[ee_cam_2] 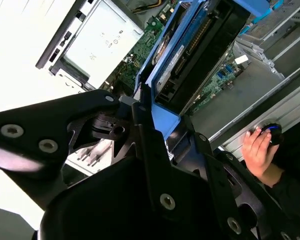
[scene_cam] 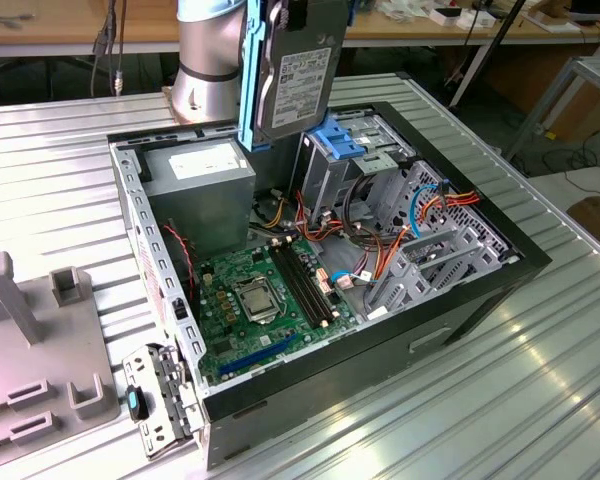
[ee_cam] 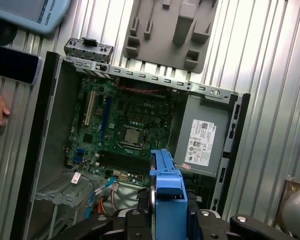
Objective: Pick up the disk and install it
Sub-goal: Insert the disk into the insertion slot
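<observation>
Disk: The disk (scene_cam: 292, 75) is up in the air, above the open computer case (scene_cam: 500, 275). It stands on its edge, and its label side faces the exterior view.
Blue frame: A bright blue frame (scene_cam: 247, 90) runs down the side of the disk on the exterior view's left. Both wrist views show it from close by (ee_cam_2: 165, 65) (ee_cam: 167, 182).
Pincer: The black pincer (ee_cam_2: 162, 122) is pinching the disk at the end of the blue frame, with a finger on each side.
Arm: The silver arm (scene_cam: 208, 55) stands behind the disk.
Case: It lies on its side with the lid off, on the ribbed metal tabletop (scene_cam: 540, 400).
Grey box: A big grey box with a white label (scene_cam: 200, 175) sits in a corner of the case. It is lower than the disk, on the exterior view's left of it.
Blue latch: A wide blue latch (scene_cam: 342, 135) is near the disk, on the exterior view's right and lower down.
Green board: A green board (scene_cam: 260, 300) lies flat in the bottom of the case, with coloured wires (scene_cam: 380, 260) near it.
Grey holder: A grey holder (scene_cam: 30, 350) lies on the tabletop beside the case, at the exterior view's left.
Hand: A person's hand (ee_cam_2: 257, 150) is outside the case, touching a small dark round thing (ee_cam_2: 273, 131).
</observation>
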Controlling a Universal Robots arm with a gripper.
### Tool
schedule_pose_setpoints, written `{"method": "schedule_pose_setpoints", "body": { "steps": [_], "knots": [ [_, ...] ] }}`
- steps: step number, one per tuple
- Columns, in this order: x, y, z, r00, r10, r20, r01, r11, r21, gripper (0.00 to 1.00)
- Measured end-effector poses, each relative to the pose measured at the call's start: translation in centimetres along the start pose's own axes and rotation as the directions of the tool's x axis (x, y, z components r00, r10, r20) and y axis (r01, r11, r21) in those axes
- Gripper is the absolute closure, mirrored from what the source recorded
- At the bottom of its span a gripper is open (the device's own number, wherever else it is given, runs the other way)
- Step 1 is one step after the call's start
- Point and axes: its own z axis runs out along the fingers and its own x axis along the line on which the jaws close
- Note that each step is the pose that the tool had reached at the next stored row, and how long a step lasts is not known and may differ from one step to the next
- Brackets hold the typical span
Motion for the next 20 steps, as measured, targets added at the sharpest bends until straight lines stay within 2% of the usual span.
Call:
{"method": "schedule_pose_setpoints", "body": {
  "steps": [3, 8, 12, 16, 17, 20],
  "knots": [
    [0.09, 0.02, 0.01, 0.9996, 0.030, -0.0002, -0.030, 0.9995, -0.0009, 0.63],
    [0.43, 0.05, 0.02, 0.9985, 0.054, -0.0005, -0.054, 0.9985, -0.0017, 0.63],
    [0.45, 0.05, 0.06, 0.9948, 0.102, -0.0011, -0.102, 0.9948, -0.0031, 0.63],
    [0.45, 0.05, 0.09, 0.9855, 0.170, -0.0022, -0.170, 0.9855, -0.0051, 0.63],
    [0.45, 0.05, 0.11, 0.9796, 0.201, -0.0028, -0.201, 0.9796, -0.0061, 0.63],
    [0.45, 0.05, 0.13, 0.9697, 0.244, -0.0036, -0.244, 0.9697, -0.0073, 0.63]
  ]
}}
